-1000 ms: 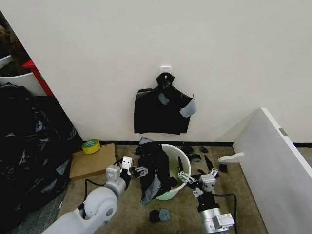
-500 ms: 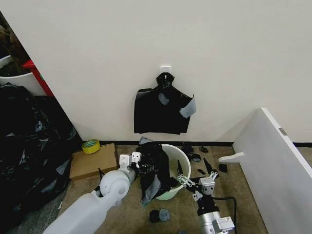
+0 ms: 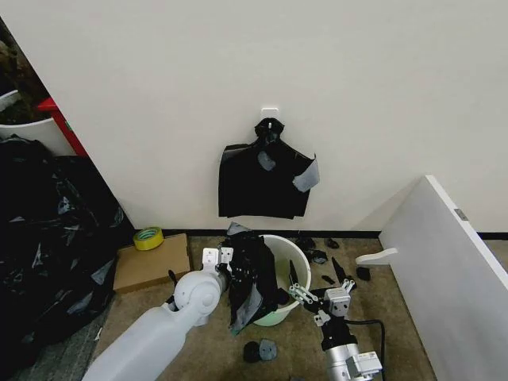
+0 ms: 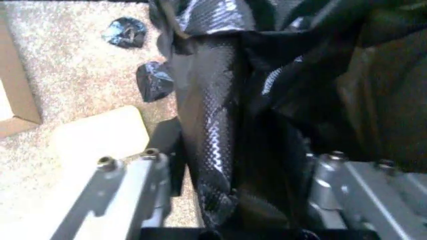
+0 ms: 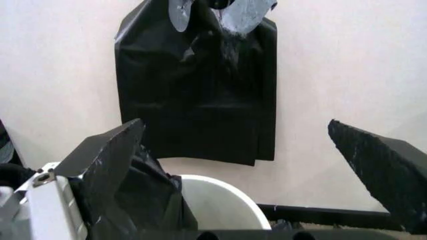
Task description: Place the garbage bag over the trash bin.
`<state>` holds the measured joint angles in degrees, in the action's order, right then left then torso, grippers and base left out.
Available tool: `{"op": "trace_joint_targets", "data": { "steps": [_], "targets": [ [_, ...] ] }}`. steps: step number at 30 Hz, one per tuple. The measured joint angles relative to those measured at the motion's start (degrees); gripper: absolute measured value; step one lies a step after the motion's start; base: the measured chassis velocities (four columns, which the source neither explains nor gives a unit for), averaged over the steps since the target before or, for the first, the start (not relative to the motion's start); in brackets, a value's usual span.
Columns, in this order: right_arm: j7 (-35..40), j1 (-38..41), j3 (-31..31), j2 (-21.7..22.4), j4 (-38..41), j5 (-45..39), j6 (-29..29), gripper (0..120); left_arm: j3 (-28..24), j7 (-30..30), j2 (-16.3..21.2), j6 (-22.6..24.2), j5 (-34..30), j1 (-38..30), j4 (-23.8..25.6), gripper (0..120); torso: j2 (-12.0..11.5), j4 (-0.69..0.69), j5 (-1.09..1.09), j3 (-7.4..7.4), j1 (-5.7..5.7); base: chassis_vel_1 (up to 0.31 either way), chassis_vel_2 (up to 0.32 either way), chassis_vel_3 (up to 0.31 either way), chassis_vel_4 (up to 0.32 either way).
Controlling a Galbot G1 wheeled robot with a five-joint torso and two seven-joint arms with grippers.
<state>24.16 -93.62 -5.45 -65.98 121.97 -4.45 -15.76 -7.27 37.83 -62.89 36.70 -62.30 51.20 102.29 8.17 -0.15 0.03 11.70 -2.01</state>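
Note:
The white trash bin [image 3: 292, 268] stands on the carpet below the wall. The black garbage bag [image 3: 251, 279] is draped over its left rim, partly inside and partly hanging down the outside. My left gripper [image 3: 225, 263] is at the bag's left edge. In the left wrist view it [image 4: 240, 157] stands open, with a crinkled fold of the bag [image 4: 212, 150] running between its fingers. My right gripper [image 3: 316, 299] is just right of the bin, open and holding nothing. In the right wrist view its black fingers [image 5: 107, 155] are spread wide, facing the bin's rim [image 5: 220, 199] and the bag [image 5: 148, 196].
A flat black bundle [image 3: 266, 178] hangs from a wall hook above the bin. A cardboard box [image 3: 151, 266] with a yellow tape roll [image 3: 148, 237] lies to the left, beside a big heap of black sheeting [image 3: 48, 238]. A white board [image 3: 452, 270] leans at the right. Black scraps [image 3: 260, 350] litter the floor.
My left arm has reached rightward until its gripper is around the bag's left edge. My right gripper has shifted slightly, staying open beside the bin.

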Motion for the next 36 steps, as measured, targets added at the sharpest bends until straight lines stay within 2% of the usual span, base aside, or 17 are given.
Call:
{"op": "trace_joint_targets", "data": {
  "steps": [11,17,22,25,28,29,31,36],
  "targets": [
    [0.29,0.05,0.10,0.36,0.30,-0.23,0.13,100,0.77,1.21,-0.60,-2.34,-0.64,0.81,-0.61,2,0.00,0.00,0.00,0.00,0.00,0.000,0.000,0.000,0.000],
    [0.40,-0.38,0.11,0.55,1.35,-0.19,0.86,100,2.19,0.67,-0.26,-4.55,-0.10,2.33,0.71,2,0.00,-0.01,0.00,0.00,0.00,0.000,0.000,0.000,0.000],
    [-0.46,-1.44,-0.15,2.36,5.82,-0.73,3.80,100,4.01,-1.45,1.50,-7.02,4.12,5.18,3.86,2,0.00,0.00,0.00,0.00,0.00,0.000,0.000,0.000,0.000],
    [-4.24,-1.85,-0.91,4.66,10.11,-3.17,6.23,100,5.20,-3.17,3.06,-8.40,7.22,7.45,6.75,2,0.00,-0.01,-0.01,0.00,0.00,0.000,0.000,0.000,0.000],
    [-10.67,-1.12,-1.55,8.71,14.66,-8.53,11.14,100,6.58,-5.42,5.22,-9.62,10.78,10.02,9.80,2,0.00,0.00,-0.01,0.00,0.00,0.000,0.000,0.000,0.000],
    [-10.67,-1.12,-1.55,8.71,14.66,-8.53,11.14,100,6.58,-5.42,5.22,-9.62,10.78,10.02,9.80,2,0.00,0.00,-0.01,0.00,0.00,0.000,0.000,0.000,0.000],
    [-13.43,1.46,-1.54,12.09,16.64,-13.31,16.61,100,7.21,-7.00,6.95,-10.43,13.70,12.00,12.08,2,0.01,0.00,0.00,0.00,0.00,0.000,0.000,0.000,0.000],
    [-15.02,8.62,0.19,17.13,18.17,-23.57,27.57,100,8.01,-9.72,9.14,-11.77,20.89,16.61,15.46,2,0.01,0.01,0.00,0.00,0.00,0.000,0.000,0.000,0.000]
  ]
}}
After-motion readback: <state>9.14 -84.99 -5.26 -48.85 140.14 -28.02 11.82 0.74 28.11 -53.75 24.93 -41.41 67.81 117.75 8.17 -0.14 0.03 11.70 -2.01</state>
